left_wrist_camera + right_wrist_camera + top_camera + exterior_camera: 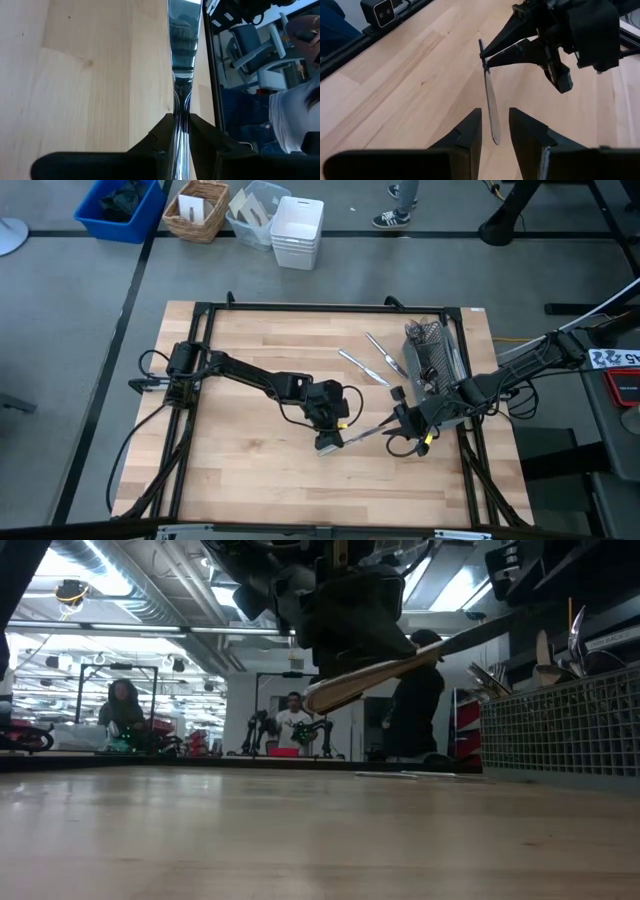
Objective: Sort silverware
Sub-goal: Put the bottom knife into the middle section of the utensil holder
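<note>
Clamped in the left gripper [181, 131], a knife [183, 60] points between the right gripper's [495, 131] parted fingers; the low and high views show what look like utensils standing in the mesh caddy [560, 725].

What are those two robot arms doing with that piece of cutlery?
They are passing a table knife between them above the wooden table. The left gripper pinches its handle, holding it in the air. The right gripper has its fingers open on either side of the blade, not yet closed. Two more pieces lie on the table beside the mesh caddy.
</note>
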Tool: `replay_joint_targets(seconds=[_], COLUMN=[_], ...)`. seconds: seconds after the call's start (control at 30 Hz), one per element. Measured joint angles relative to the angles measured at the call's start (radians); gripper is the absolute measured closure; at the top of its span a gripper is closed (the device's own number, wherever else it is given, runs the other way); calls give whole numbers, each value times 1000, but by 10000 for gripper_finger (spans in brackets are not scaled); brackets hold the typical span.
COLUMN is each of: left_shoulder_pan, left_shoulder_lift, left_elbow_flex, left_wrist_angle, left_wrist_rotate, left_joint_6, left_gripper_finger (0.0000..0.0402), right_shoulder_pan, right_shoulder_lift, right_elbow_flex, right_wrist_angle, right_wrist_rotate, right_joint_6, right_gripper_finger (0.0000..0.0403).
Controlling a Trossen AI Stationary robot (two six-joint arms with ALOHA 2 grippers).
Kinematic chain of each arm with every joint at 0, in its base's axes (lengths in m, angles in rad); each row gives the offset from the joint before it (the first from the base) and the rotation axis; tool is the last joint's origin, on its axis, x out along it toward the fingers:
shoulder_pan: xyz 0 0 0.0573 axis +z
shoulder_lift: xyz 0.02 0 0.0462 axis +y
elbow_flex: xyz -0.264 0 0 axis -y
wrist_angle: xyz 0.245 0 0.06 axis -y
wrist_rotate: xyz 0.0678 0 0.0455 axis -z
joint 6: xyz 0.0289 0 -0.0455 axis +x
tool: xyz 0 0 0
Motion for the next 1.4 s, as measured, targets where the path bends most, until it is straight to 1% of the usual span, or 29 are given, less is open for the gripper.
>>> replay_joint_targets(seconds=[0.63,0.87,1.4], left_shoulder_pan=[0,0,0], left_shoulder_lift=[0,0,0], left_elbow_flex=[0,0,0], left_wrist_angle=[11,60,58], left_wrist_rotate=[0,6,7], left_joint_6=[-5,-16,-17], left_gripper_finger=[363,363,363], right_shoulder_pan=[0,0,0], right_shoulder_lift=[0,0,13], right_elbow_flex=[0,0,0], right_wrist_angle=[-28,-28,-20], right_wrist_rotate=[-1,34,35], right_joint_6=[-8,-8,-8], right_gripper_finger=[301,301,301])
